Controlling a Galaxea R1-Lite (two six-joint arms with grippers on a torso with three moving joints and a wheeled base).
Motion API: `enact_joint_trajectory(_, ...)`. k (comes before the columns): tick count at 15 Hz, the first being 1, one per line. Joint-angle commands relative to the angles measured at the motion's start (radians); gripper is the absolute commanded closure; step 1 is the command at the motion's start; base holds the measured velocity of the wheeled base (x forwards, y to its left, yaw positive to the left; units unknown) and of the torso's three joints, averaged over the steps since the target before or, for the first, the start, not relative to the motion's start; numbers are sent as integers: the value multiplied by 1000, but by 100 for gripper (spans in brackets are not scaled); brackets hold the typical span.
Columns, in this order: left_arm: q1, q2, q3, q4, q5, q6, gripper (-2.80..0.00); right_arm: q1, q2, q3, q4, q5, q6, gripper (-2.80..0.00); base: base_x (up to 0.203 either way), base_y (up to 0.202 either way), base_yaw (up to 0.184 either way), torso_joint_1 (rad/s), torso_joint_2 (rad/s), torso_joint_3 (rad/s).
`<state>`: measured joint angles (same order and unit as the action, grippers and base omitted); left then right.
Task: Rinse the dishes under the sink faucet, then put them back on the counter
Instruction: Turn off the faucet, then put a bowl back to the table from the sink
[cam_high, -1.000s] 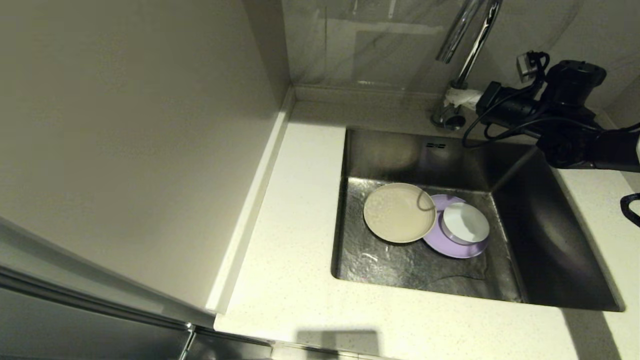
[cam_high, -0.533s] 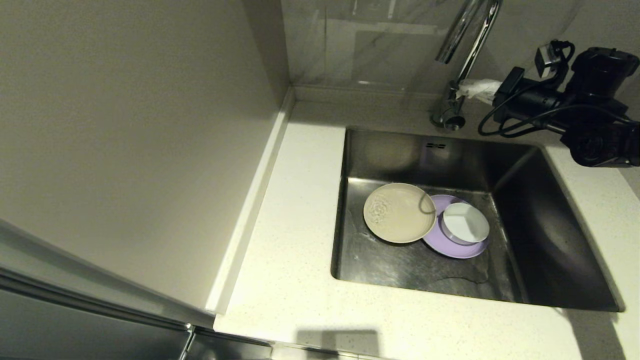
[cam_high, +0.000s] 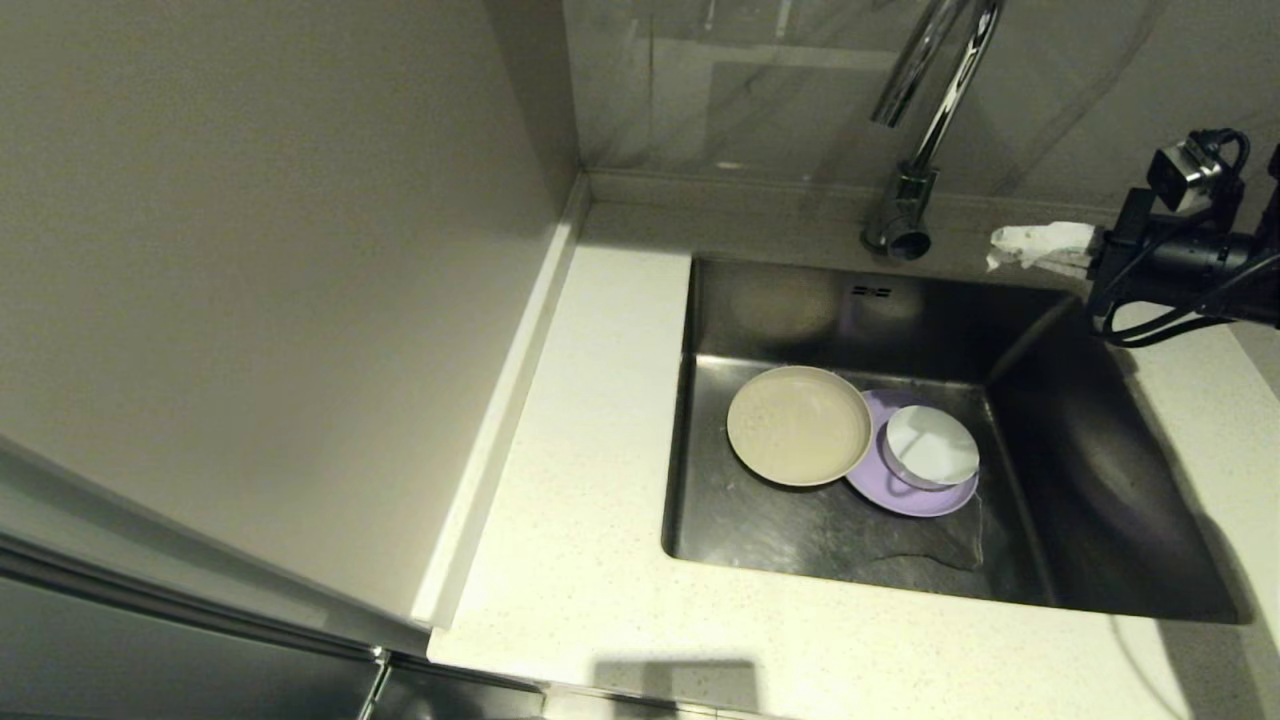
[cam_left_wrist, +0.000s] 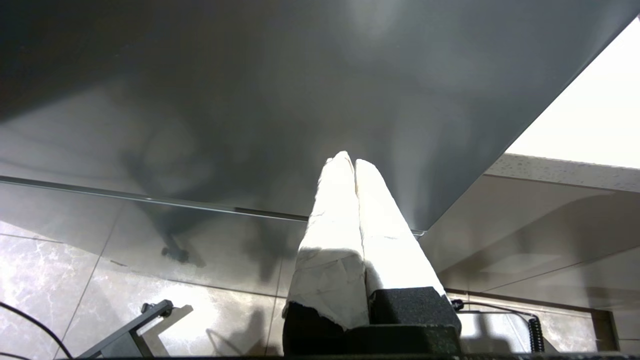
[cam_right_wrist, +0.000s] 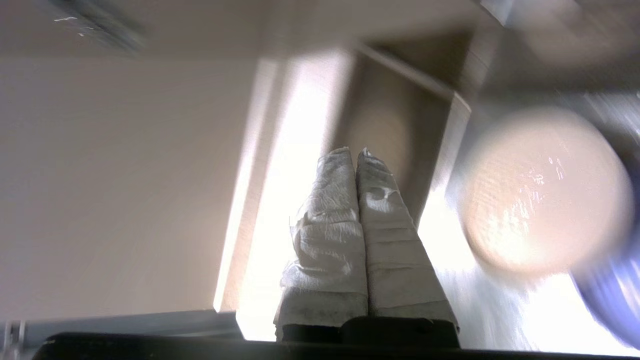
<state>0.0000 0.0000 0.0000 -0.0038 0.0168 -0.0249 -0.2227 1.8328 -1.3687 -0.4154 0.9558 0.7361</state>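
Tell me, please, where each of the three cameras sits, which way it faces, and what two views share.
Head view: high, facing down at the counter, sink and faucet; the right gripper enters at the right edge.
Left wrist view: behind the shut left gripper, facing a grey cabinet front and tiled floor.
Right wrist view: behind the shut right gripper, facing the sink.
Shared: head and right wrist views both show the beige plate.

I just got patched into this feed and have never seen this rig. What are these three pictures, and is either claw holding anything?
It is a two-armed robot at a kitchen sink. The head view looks down on the steel sink, where a beige plate, a lavender plate and a white bowl lie below the chrome faucet. The right gripper, white-wrapped, is beside the faucet, shut on nothing. The other two pictures come from wrist cameras; the left gripper is parked off the counter, shut, empty.
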Motion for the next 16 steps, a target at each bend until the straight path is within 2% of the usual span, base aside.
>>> enact_joint_trajectory(1,0,-3,0,-1,0,-1,0,-28,-51,-8,342,-48,-81,0,0,0,0,0,0,0)
enact_joint_trajectory(2,0,-3,0,-1,0,-1,0,-32,-57,-18,549,-142,-202,0,0,0,0,0,0,0)
enact_joint_trajectory(3,0,-3,0,-1,0,0,0,-35,-62,-25,772,-257,-375,0,0,0,0,0,0,0)
enact_joint_trajectory(4,0,-4,0,-1,0,-1,0,-39,-66,-30,935,-388,-560,0,0,0,0,0,0,0)
enact_joint_trajectory(5,0,-3,0,-1,0,-1,0,-47,-71,-32,1027,-544,-694,0,0,0,0,0,0,0)
enact_joint_trajectory(6,0,-3,0,-1,0,-1,0,-52,-74,-36,1035,-637,-762,0,0,0,0,0,0,0)
enact_joint_trajectory(7,0,-3,0,-1,0,0,0,-52,-75,-35,969,-652,-779,0,0,0,0,0,0,0)
enact_joint_trajectory(8,0,-3,0,-1,0,-1,0,-53,-74,-25,838,-656,-815,0,0,0,0,0,0,0)
enact_joint_trajectory(9,0,-3,0,-1,0,-1,0,-54,-72,-3,720,-669,-891,0,0,0,0,0,0,0)
enact_joint_trajectory(10,0,-3,0,-1,0,-1,0,-54,-69,20,659,-709,-987,0,0,0,0,0,0,0)
enact_joint_trajectory(12,0,-3,0,-1,0,-1,0,-55,-70,49,629,-827,-1159,0,0,0,0,0,0,0)
enact_joint_trajectory(13,0,-3,0,-1,0,-1,0,-53,-71,66,627,-838,-1236,0,0,0,0,0,0,0)
enact_joint_trajectory(14,0,-3,0,-1,0,-1,0,-34,-69,85,627,-838,-1275,0,0,0,0,0,0,0)
enact_joint_trajectory(16,0,-3,0,-1,0,-1,0,28,-39,104,621,-841,-1271,0,0,0,0,0,0,0)
